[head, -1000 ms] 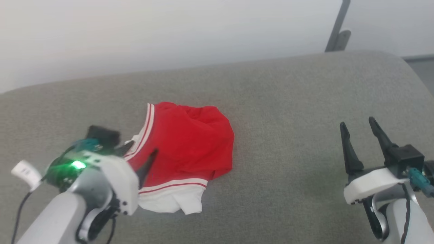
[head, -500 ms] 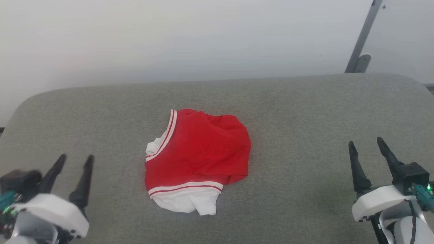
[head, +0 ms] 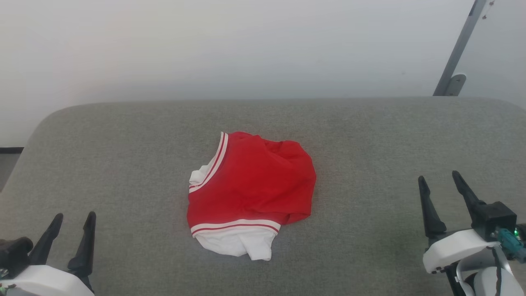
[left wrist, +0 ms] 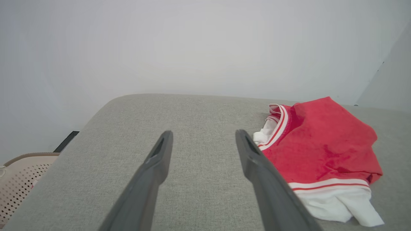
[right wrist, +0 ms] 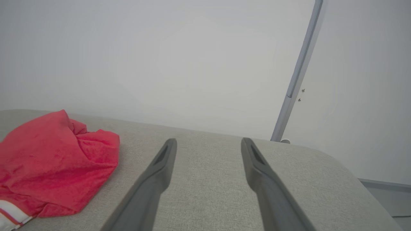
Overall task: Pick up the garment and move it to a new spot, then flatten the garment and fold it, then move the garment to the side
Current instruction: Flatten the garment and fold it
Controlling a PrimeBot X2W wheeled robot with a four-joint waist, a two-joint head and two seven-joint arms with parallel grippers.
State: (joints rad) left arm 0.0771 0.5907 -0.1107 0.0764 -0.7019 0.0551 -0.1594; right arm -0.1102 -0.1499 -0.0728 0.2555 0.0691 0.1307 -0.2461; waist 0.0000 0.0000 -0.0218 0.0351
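1. Your left fingers [head: 85, 242] stand spread wide at the lower left of the head view, holding nothing, with their tips over the bare grey fabric-topped table [head: 123, 164].
2. Your right fingers [head: 427, 209] are spread just as wide at the lower right and are also empty.
3. The garment [head: 254, 181] lies in a loose, crumpled heap near the middle of the table, between the two pairs of fingers and well apart from both.
4. Its red body faces up. A white sleeve with red-and-white stripe trim sticks out at the near edge, and a second striped band runs up its left side.
5. In the left wrist view, a beige perforated basket [left wrist: 19, 179] sits low beyond the table's left edge.
6. A grey pole [head: 456, 53] slants up the pale wall behind the far right corner.
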